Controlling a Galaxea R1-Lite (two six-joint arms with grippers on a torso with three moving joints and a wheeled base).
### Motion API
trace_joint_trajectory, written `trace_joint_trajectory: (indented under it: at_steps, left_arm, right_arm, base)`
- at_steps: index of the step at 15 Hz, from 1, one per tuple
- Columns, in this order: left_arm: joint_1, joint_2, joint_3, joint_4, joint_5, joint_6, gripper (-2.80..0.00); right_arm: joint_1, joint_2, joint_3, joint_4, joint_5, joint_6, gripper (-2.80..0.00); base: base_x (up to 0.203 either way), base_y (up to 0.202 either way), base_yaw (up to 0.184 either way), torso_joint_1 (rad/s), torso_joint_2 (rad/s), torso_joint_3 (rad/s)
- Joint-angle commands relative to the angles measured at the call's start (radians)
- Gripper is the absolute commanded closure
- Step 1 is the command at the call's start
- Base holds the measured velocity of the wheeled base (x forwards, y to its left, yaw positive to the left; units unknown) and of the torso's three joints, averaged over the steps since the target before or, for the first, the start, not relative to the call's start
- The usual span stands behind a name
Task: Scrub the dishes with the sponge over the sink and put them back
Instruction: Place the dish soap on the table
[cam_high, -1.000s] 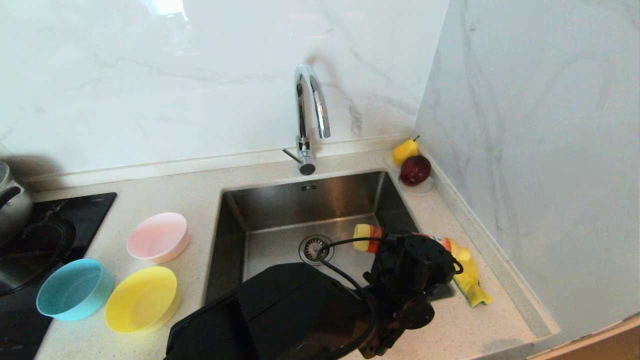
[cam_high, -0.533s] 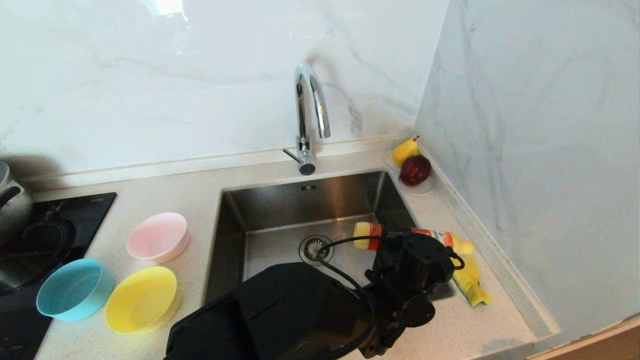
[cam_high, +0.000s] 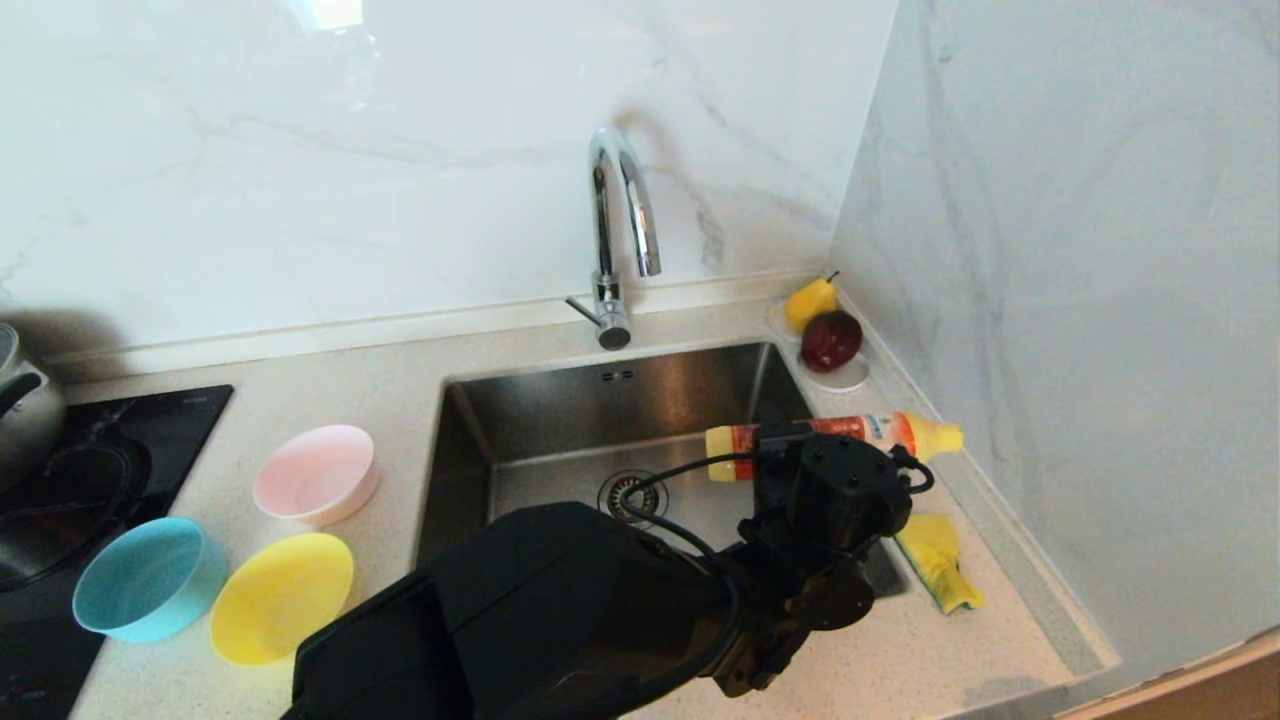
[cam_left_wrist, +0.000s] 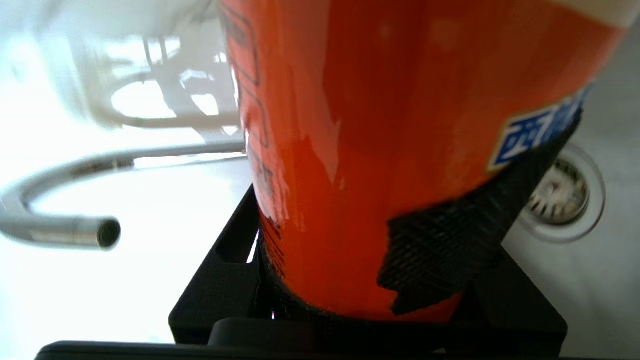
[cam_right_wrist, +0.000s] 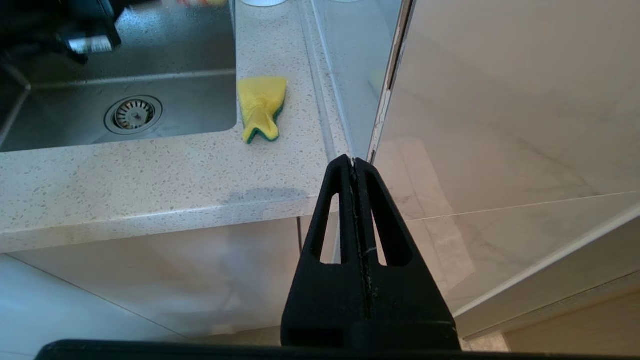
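Note:
My left gripper (cam_left_wrist: 345, 260) is shut on an orange detergent bottle (cam_high: 880, 430) with a yellow cap, held lying level above the right rim of the sink (cam_high: 600, 400). The bottle (cam_left_wrist: 400, 125) fills the left wrist view between the black fingers (cam_left_wrist: 450, 240). The yellow and green sponge (cam_high: 935, 560) lies on the counter right of the sink, just in front of the bottle; the right wrist view also shows the sponge (cam_right_wrist: 261, 107). The pink bowl (cam_high: 315, 472), blue bowl (cam_high: 150, 577) and yellow bowl (cam_high: 282, 597) sit on the counter left of the sink. My right gripper (cam_right_wrist: 354, 161) is held shut in front of the counter.
A curved chrome tap (cam_high: 620, 230) stands behind the sink, and the drain strainer (cam_high: 630, 495) shows in the basin floor. A white saucer with a pear (cam_high: 810, 300) and a red fruit (cam_high: 830, 340) is in the back right corner. A black hob (cam_high: 80, 500) with a pot (cam_high: 20, 400) is far left.
The left arm has lifted the bottle up and back from just above the sponge, and its cap end has swung higher. More of the sponge shows now. The right arm has not moved.

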Motion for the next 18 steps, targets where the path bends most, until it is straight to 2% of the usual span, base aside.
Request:
trace_joint_trajectory:
  at_steps: [1, 4, 6, 10, 12, 18]
  left_arm:
    - [0.006, -0.032, -0.004, 0.001, 0.006, -0.062, 0.0]
    - [0.024, -0.045, -0.069, 0.026, 0.009, -0.199, 0.0]
    - [0.036, -0.066, -0.104, 0.087, 0.009, -0.314, 0.0]
    - [0.05, -0.095, -0.222, 0.217, -0.017, -0.493, 0.0]
    - [0.059, -0.106, -0.223, 0.218, -0.061, -0.536, 0.0]
    - [0.071, -0.165, -0.223, 0.215, -0.088, -0.675, 0.0]
  right_arm:
    - [0.0, 0.0, 0.0, 0.0, 0.0, 0.0, 0.0]
    - [0.0, -0.001, 0.0, 0.0, 0.0, 0.001, 0.0]
    - [-0.001, 0.0, 0.0, 0.0, 0.0, 0.001, 0.0]
    - [0.0, 0.0, 0.0, 0.0, 0.0, 0.0, 0.0]
    - [0.0, 0.0, 0.0, 0.0, 0.0, 0.001, 0.0]
    - [0.0, 0.0, 0.0, 0.0, 0.0, 0.001, 0.0]
  base:
    - [0.0, 0.0, 0.0, 0.0, 0.0, 0.0]
    - [0.0, 0.0, 0.0, 0.0, 0.0, 0.0]
    - [0.0, 0.0, 0.0, 0.0, 0.0, 0.0]
    - [0.0, 0.0, 0.0, 0.0, 0.0, 0.0]
    - [0.0, 0.0, 0.0, 0.0, 0.0, 0.0]
    - [0.0, 0.0, 0.0, 0.0, 0.0, 0.0]
